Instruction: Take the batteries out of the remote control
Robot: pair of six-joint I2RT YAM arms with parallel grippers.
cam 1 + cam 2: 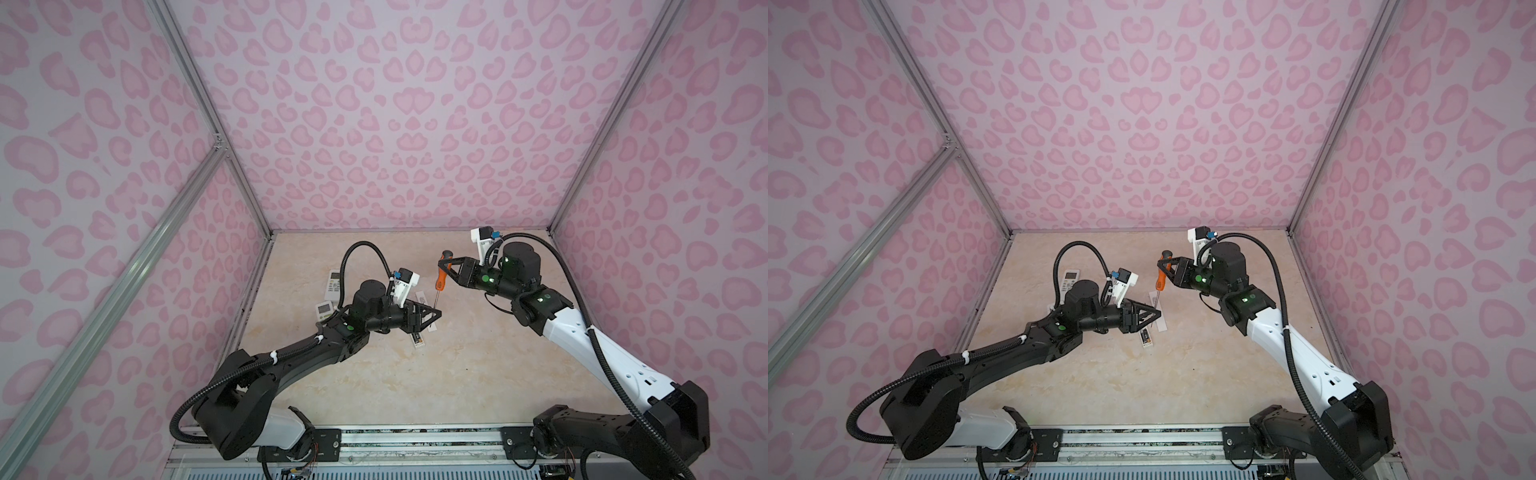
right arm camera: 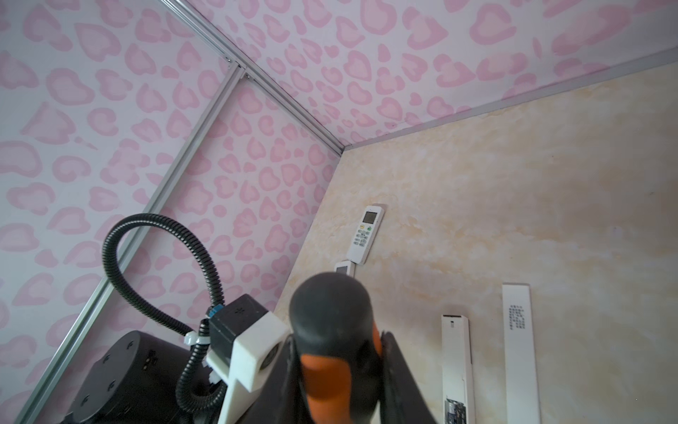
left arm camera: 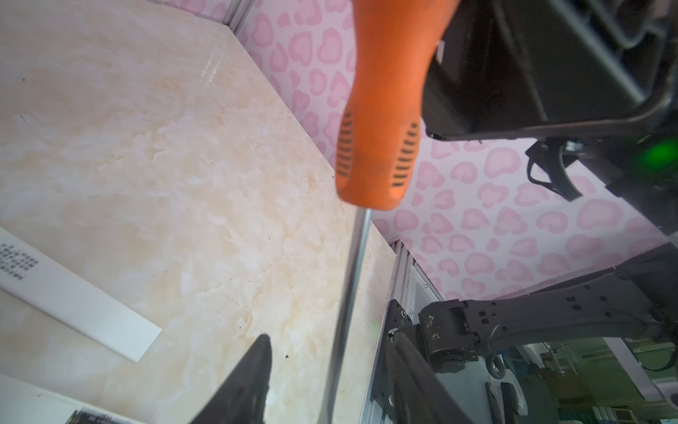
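Batteries (image 2: 453, 411): I judge them not yet out. Something dark and shiny sits in the open bay of the remote (image 2: 455, 359), which lies on the desk (image 1: 415, 395), partly under the left tool (image 1: 435, 315). The cover (image 2: 519, 367) is off and lies beside the remote. The left tool's jaws stand apart around the shaft of the screwdriver (image 1: 442, 276). The right tool (image 1: 444, 262) is clamped on its handle. Extraction is left to do. The cover's printed block is too small to read, and I find no brand.

Soft, even light, faint shadows; the orange plastic screwdriver handle (image 3: 381, 110) looms blurred (wide-angle edges bend).
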